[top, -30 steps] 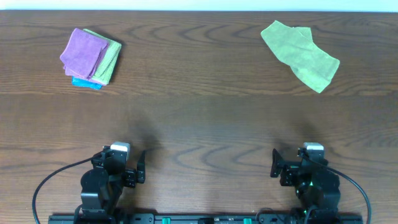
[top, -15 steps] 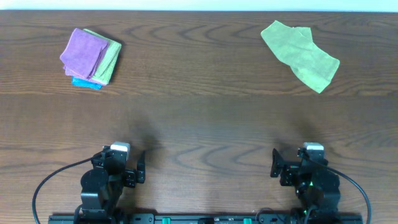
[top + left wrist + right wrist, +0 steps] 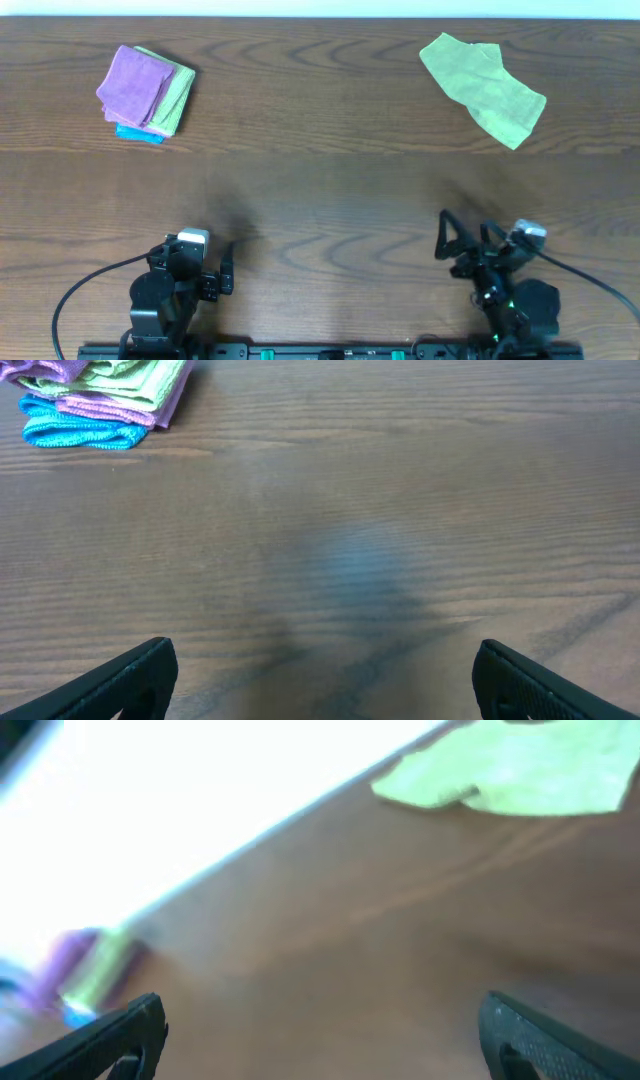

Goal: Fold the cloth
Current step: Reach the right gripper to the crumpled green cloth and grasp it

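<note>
A crumpled light green cloth lies unfolded on the table at the far right; it also shows blurred at the top of the right wrist view. My left gripper is open and empty near the front edge, far from the cloth; its fingers frame bare wood in the left wrist view. My right gripper is open and empty at the front right, tilted and turned toward the left, well short of the cloth. Its wrist view is blurred by motion.
A stack of folded cloths, purple on green on blue, sits at the far left; it also shows in the left wrist view. The dark wooden table spans the view, with a white edge along its far side.
The right arm has swung and tilted, its gripper now pointing up and leftward. The left arm and both cloth items have not moved.
</note>
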Motion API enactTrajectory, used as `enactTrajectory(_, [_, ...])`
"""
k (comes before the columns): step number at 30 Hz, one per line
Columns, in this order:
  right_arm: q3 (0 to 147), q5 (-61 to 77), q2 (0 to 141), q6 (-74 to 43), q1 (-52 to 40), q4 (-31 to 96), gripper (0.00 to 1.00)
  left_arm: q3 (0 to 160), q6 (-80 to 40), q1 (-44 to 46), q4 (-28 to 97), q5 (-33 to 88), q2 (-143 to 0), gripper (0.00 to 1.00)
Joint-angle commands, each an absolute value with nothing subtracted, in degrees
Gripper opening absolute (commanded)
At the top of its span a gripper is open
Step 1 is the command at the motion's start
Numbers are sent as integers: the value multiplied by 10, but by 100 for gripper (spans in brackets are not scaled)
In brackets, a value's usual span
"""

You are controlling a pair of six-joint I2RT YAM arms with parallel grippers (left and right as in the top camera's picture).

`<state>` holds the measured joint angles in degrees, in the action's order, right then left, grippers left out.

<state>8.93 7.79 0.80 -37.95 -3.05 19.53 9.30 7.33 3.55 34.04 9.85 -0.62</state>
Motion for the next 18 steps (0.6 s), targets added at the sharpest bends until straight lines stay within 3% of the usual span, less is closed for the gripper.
enactTrajectory(1, [90, 87, 4, -481, -25, 161, 99, 89, 69, 38, 338, 92, -3, 95])
enactTrajectory(6, [90, 121, 58, -422, -25, 107, 99, 89, 69, 38, 338, 92, -3, 95])
enactTrajectory(11, [119, 123, 220, -380, -25, 43, 99, 89, 69, 38, 338, 92, -3, 95])
enactTrajectory(18, [343, 121, 521, -242, -25, 103, 99, 89, 69, 38, 338, 92, -3, 95])
